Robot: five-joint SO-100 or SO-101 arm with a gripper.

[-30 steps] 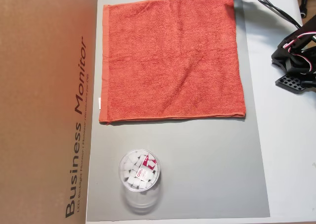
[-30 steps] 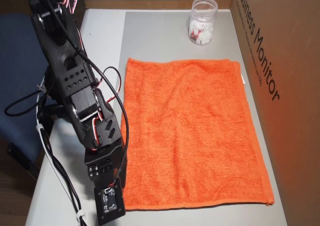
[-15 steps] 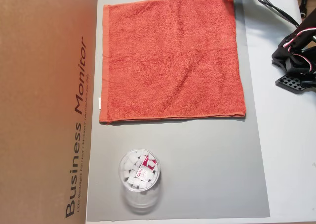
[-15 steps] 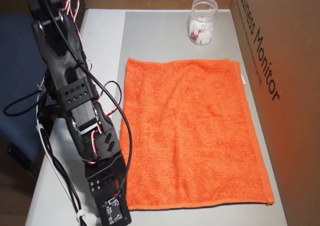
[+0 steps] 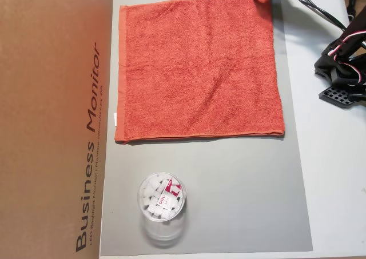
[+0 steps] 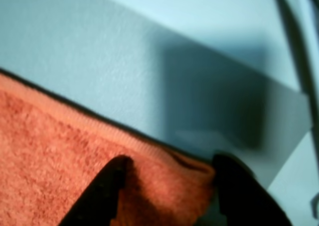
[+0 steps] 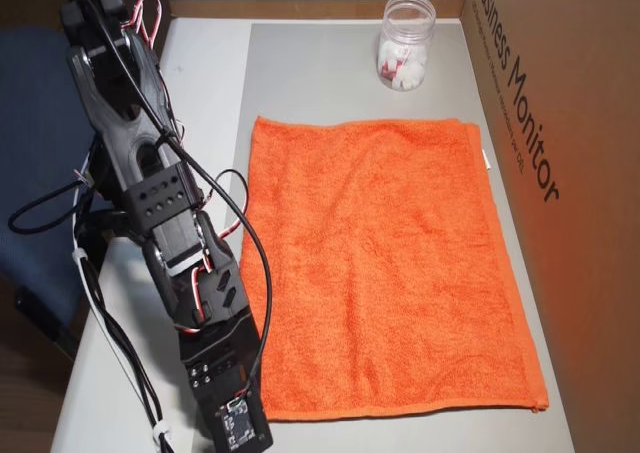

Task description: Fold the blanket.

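On the grey mat [image 5: 240, 196] the blanket [image 5: 197, 67] lies flat, folded in two layers, filling the mat's upper part in an overhead view. Its 9 o'clock hem runs just beside the cardboard box [image 5: 54, 122], with a small white tag [image 5: 115, 119] at that edge. Its 3 o'clock edge stops short of the mat's border, leaving a thin grey strip, and beyond that is bare white worktop [image 5: 331, 173]. Toward 6 o'clock from the blanket the mat is open apart from a clear plastic cup [image 5: 162, 202], which stands well apart from the cloth and holds small white pieces and one with a red label.

The gripper [image 6: 167, 173] sits at the blanket's corner at 1 o'clock in that overhead view. In the wrist view its two dark fingers [image 6: 107, 186] stand apart, one on either side of the corner, with cloth bunched between them; whether they press it cannot be told. The arm [image 7: 170, 243] stretches along the blanket's edge.
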